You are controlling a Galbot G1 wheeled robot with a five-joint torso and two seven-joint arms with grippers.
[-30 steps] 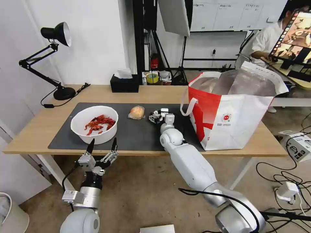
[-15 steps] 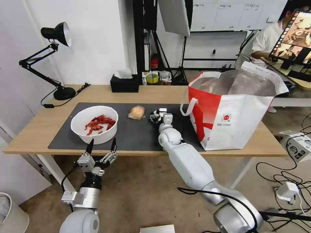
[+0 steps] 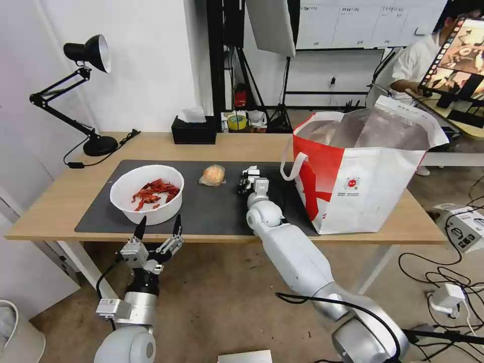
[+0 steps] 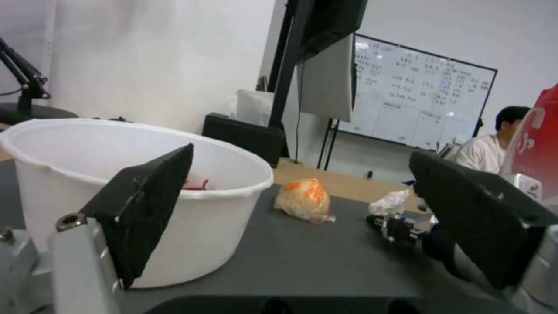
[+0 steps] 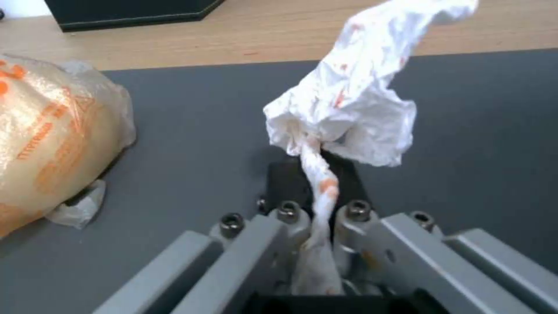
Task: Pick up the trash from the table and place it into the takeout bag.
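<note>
My right gripper is clamping the crumpled tissue and has drifted slightly toward the takeout bag since a second ago. Left gripper is waiting above table level, jaws spread wide. The bowl and wrapped orange lump are sitting apart on the grey mat; a desk lamp and tissue box are standing behind. The right wrist view is showing orange stains on the tissue.

White-and-grey jointed arms, black cables, screwed grey brackets; left tool has 2 black fingers.
</note>
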